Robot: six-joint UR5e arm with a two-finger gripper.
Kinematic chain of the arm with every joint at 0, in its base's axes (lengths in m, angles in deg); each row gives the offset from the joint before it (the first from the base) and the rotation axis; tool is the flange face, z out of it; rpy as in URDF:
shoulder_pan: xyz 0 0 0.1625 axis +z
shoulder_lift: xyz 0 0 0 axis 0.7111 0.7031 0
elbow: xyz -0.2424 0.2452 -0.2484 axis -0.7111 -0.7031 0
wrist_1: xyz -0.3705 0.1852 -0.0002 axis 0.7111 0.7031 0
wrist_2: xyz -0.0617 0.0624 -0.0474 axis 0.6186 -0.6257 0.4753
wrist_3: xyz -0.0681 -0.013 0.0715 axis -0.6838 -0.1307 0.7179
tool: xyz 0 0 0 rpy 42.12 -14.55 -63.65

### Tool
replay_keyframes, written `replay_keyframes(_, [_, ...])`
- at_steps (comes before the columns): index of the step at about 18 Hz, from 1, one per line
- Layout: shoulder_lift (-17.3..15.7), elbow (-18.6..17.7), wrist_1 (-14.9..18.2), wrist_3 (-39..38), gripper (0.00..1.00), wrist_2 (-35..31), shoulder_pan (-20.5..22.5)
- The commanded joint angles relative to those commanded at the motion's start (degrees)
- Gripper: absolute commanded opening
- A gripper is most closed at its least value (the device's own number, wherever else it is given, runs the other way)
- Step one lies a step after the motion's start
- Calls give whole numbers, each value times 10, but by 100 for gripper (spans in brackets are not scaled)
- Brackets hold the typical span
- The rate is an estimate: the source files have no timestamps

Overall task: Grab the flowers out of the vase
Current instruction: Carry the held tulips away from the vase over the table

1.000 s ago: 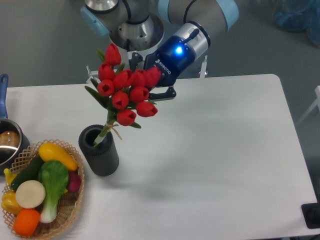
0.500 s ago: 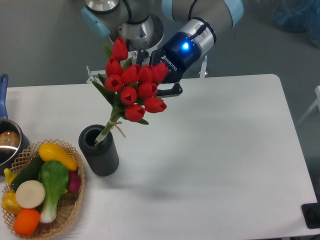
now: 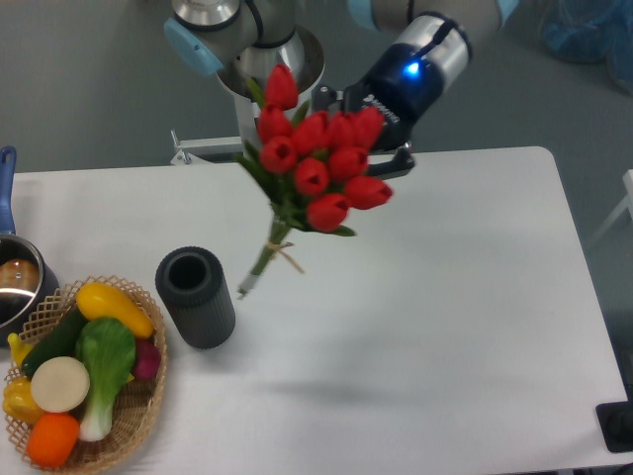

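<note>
Item: we hold the bunch of red tulip flowers (image 3: 316, 163) aloft, fingers (image 3: 401, 163) pinching its far side; stems hang clear of the ribbed dark grey vase (image 3: 196, 296).

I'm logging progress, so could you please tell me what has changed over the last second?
The gripper carried the flowers up and to the right, so the stems are now out of the vase. The vase, basket and pot stayed put.

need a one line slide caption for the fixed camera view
Robot hand holds the bunch of red tulips in the air, stems clear of the ribbed dark grey vase on the white table.
</note>
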Motion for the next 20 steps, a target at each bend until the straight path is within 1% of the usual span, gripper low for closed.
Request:
replay_keyframes(2, [0, 2, 0, 11, 17, -27, 0])
replay_keyframes(5, [0, 4, 0, 46, 18, -59, 5])
replay_keyframes(8, [0, 10, 0, 75, 20, -114, 23])
replay_keyframes(10, [3, 13, 0, 120, 20, -119, 35])
replay_keyframes(12, [7, 16, 1, 141, 19, -135, 46])
replay_keyframes(16, [8, 25, 2, 170, 20, -258, 47])
replay_keyframes(18, [12, 31, 2, 172, 19, -286, 47])
replay_keyframes(20, [21, 44, 3, 185, 19, -303, 46])
